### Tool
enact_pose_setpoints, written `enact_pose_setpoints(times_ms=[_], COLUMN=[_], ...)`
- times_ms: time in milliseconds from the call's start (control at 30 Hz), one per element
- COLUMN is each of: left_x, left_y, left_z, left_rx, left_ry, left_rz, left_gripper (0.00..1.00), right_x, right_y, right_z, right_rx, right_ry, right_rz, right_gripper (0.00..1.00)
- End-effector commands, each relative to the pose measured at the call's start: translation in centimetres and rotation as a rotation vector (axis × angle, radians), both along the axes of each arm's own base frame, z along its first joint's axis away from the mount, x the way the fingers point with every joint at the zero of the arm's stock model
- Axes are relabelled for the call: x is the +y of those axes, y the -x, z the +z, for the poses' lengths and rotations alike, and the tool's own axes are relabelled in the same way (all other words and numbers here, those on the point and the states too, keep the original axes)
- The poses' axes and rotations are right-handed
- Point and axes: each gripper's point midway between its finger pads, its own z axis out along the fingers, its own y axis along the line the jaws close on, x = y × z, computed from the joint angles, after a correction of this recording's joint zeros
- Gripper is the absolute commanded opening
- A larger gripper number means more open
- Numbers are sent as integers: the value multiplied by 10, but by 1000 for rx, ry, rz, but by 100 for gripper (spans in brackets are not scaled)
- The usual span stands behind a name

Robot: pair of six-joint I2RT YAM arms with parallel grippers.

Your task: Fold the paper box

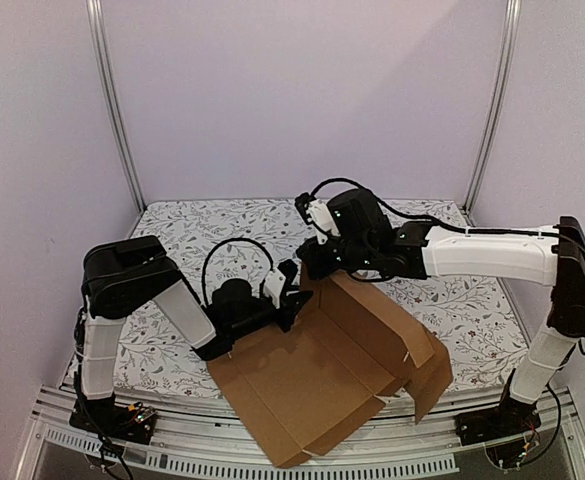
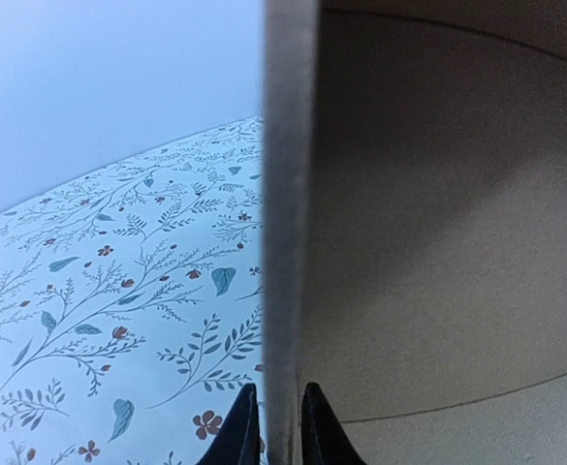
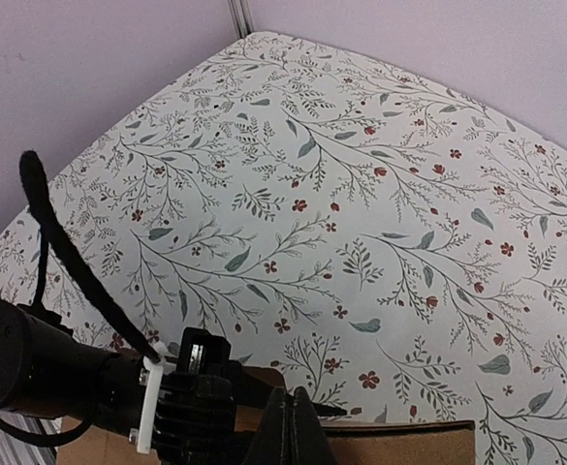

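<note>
Folding step: I'd judge this as raising the far-left wall of the paper box (image 1: pixel 317 385), with both arms working at that corner.
Box location: on the near part of the floral surface (image 1: pixel 202 230), between the two arms. Its front corner hangs out over the front rail (image 1: pixel 152 432).
Box state: base panel lies flat and open. The right-side panels are creased upward and the far-left wall stands roughly upright. No tabs are tucked and the lid is not closed.
Left hand (image 1: pixel 290 295): at the upright wall. In the wrist view its fingers (image 2: pixel 236 434) straddle the cardboard edge, one each side and very close. I can't tell whether they're clamping it or just bracketing it.
Right hand (image 1: pixel 317 265): clenched, tips pressed together, holding nothing. It hovers at the box's far edge, just beside the left hand.
Progress: early to middle, by my read. The walls are only partly formed.
Next move calls for: getting the wall square on its crease, then pressing the adjacent flap inward with the clenched tip while the other hand steadies the wall.
Risk: the overhanging box could pivot or slide off the front under a hard push.
</note>
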Motion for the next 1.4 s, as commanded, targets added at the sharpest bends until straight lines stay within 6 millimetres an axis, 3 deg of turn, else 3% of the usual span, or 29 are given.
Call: enact_pose_setpoints(times_ms=[0, 100, 333, 667, 800, 900, 1367], left_x=[-2, -3, -8, -15, -16, -16, -14], left_y=[6, 5, -1, -13, -13, -12, -6], left_z=[2, 2, 4, 3, -4, -10, -9], left_rx=[-9, -9, -26, -47, -28, -19, -31], left_ry=[-10, -12, -30, -56, -62, -73, -120], left_rz=[-10, -10, -2, 24, 22, 17, 71], left_gripper=[17, 18, 26, 26, 21, 1, 0], right_x=[-7, -8, -9, -14, -15, -15, -19], right_y=[5, 7, 10, 16, 17, 18, 19], right_z=[-60, -65, -52, -49, -45, -43, -33], right_rx=[82, 94, 82, 92, 90, 87, 75], right_ry=[106, 109, 85, 71, 62, 54, 31], right_rz=[-14, -9, -3, 1, 3, 5, -4], right_gripper=[0, 0, 0, 0, 0, 0, 0])
